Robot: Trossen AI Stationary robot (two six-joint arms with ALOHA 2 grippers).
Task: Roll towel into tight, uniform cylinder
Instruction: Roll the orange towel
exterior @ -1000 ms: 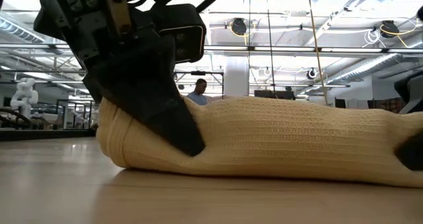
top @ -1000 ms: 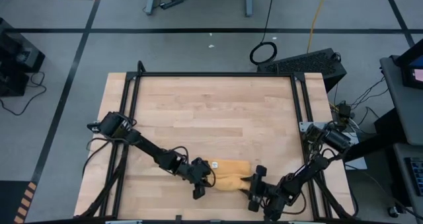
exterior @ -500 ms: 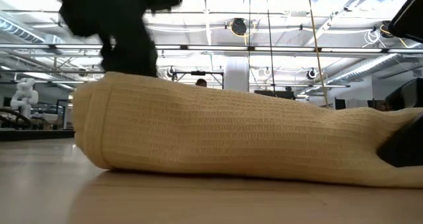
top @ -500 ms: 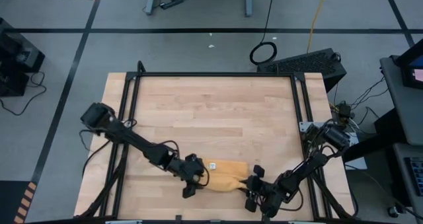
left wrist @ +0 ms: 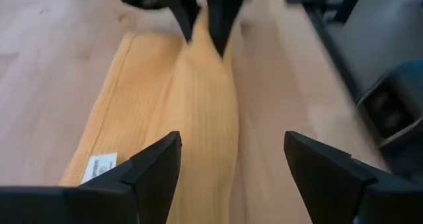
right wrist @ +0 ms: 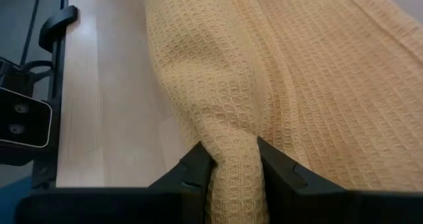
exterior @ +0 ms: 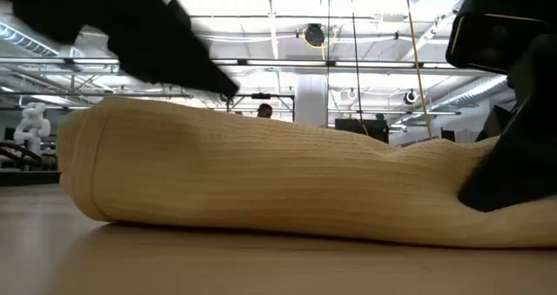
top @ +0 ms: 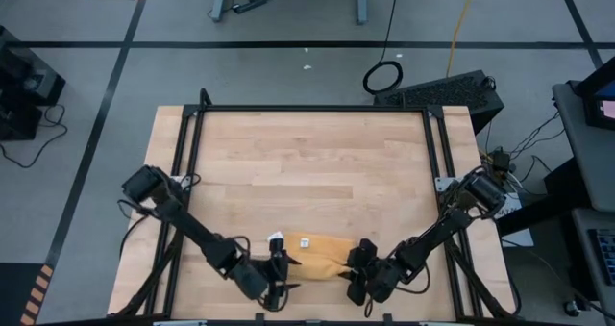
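Since the earlier frame, the left gripper [top: 276, 280] has backed off the towel [top: 319, 254], its fingers spread and empty. At lower centre of the high view, the right gripper [top: 359, 273] pinches the towel's right end on the table [top: 307, 163].

Mustard-yellow waffle-knit towel [top: 323, 251], loosely rolled, lies lengthwise along the table's near edge

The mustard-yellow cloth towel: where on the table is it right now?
In the high view the mustard-yellow cloth towel lies half-rolled near the wooden table's front edge, between the open left gripper and the right gripper, which pinches its end.
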